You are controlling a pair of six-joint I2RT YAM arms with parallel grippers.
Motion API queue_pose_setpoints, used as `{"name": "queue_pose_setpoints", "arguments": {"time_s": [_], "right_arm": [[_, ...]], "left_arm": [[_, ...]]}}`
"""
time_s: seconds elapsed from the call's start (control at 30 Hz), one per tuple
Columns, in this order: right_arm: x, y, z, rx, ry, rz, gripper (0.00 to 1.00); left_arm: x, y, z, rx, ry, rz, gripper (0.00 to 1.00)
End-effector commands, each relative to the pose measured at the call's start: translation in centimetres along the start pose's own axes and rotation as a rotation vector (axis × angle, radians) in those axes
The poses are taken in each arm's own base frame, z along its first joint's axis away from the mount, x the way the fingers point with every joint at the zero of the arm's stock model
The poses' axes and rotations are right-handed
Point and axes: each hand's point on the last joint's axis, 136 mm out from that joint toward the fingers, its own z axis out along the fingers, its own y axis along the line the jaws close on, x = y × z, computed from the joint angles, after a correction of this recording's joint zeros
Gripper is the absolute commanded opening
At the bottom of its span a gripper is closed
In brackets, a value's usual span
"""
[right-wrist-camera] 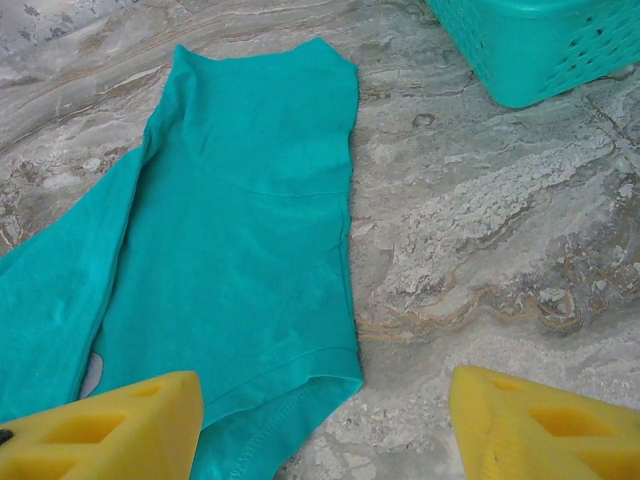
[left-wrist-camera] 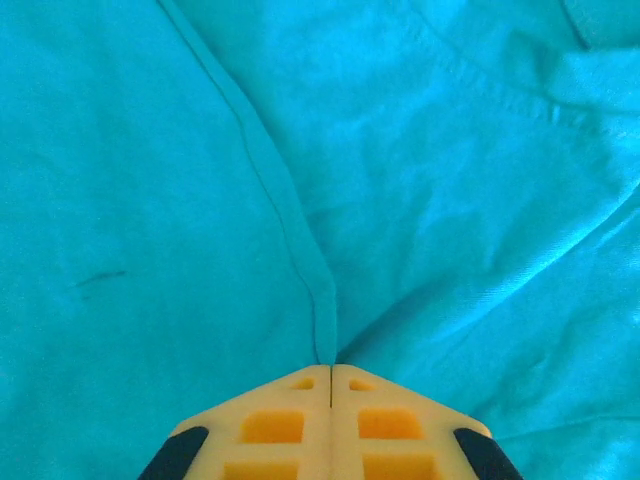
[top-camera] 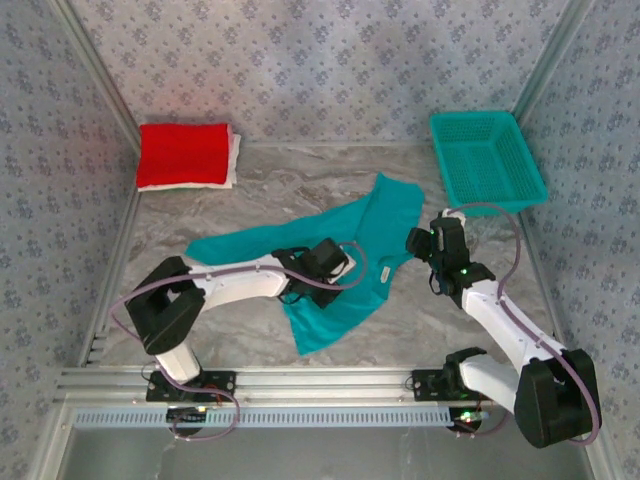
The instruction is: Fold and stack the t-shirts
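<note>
Pinching my left gripper (left-wrist-camera: pixel 331 368) shut on a raised fold of the crumpled soft teal cloth t-shirt (left-wrist-camera: pixel 450 200), I am sitting with cloth on every side. My right gripper (right-wrist-camera: pixel 325 400) is hovering, yellow fingers wide apart, over a stitched edge of that shirt, with bare grey marbled tabletop (right-wrist-camera: pixel 480 250) lying open to its right. Farther back, the teal plastic mesh basket (top-camera: pixel 490 200) is sitting in the right rear corner, apart from the shirt. In the left rear corner, the folded red t-shirt (top-camera: pixel 182 153) is resting on a folded white one (top-camera: pixel 232 165), against the patterned walls (top-camera: pixel 320 60).
</note>
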Motion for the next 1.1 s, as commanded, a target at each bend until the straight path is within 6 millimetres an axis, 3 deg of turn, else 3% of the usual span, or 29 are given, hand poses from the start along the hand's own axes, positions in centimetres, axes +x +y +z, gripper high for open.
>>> {"name": "queue_pose_setpoints", "arguments": {"time_s": [0.0,0.17,0.33,0.5,0.63,0.67,0.73,0.8,0.83,0.87,0.9,1.0,1.07], "right_arm": [[0.0,-0.2,0.2,0.001,-0.002,0.013,0.68],[0.1,-0.3,0.2,0.002,-0.002,0.013,0.68],[0.0,-0.2,0.3,-0.002,-0.01,0.014,0.68],[-0.4,0.2,0.5,-0.012,-0.005,0.011,0.68],[-0.9,0.3,-0.1,-0.018,-0.019,0.013,0.68],[-1.0,0.3,-0.2,-0.019,-0.021,0.014,0.68],[-1.2,0.2,-0.5,-0.017,-0.022,0.017,0.69],[-1.5,0.4,-0.9,-0.023,-0.023,0.02,0.69],[-1.7,0.4,-1.2,-0.024,-0.023,0.02,0.69],[-1.9,0.5,-1.5,-0.028,-0.025,0.019,0.69],[-2.1,0.6,-1.8,-0.031,-0.026,0.016,0.69],[-2.4,0.9,-2.4,-0.037,-0.036,0.002,0.69],[-2.4,1.0,-2.6,-0.036,-0.035,-0.009,0.69]], "left_arm": [[-2.1,1.5,-2.7,-0.029,-0.065,-0.017,0.0],[-3.3,4.2,-4.8,-0.061,-0.122,-0.038,0.0],[-6.3,10.7,-7.7,-0.173,-0.205,-0.041,0.0],[-12.1,21.3,-11.8,-0.305,-0.327,-0.032,0.0],[-13.7,31.5,-10.6,-0.396,-0.284,-0.052,0.0],[-13.8,34.6,-9.4,-0.417,-0.255,-0.078,0.0],[-14.2,40.5,-8.9,-0.495,-0.226,-0.143,0.0],[-14.3,45.9,-9.6,-0.57,-0.224,-0.254,0.0],[-14.3,47.9,-10.4,-0.614,-0.237,-0.309,0.13],[-14.4,49.7,-12.3,-0.675,-0.279,-0.369,0.43],[-14.5,50.4,-14.0,-0.693,-0.331,-0.396,0.55],[-14.7,51.0,-18.8,-0.726,-0.412,-0.47,0.55],[-14.9,50.1,-21.1,-0.686,-0.456,-0.496,0.58]]}}
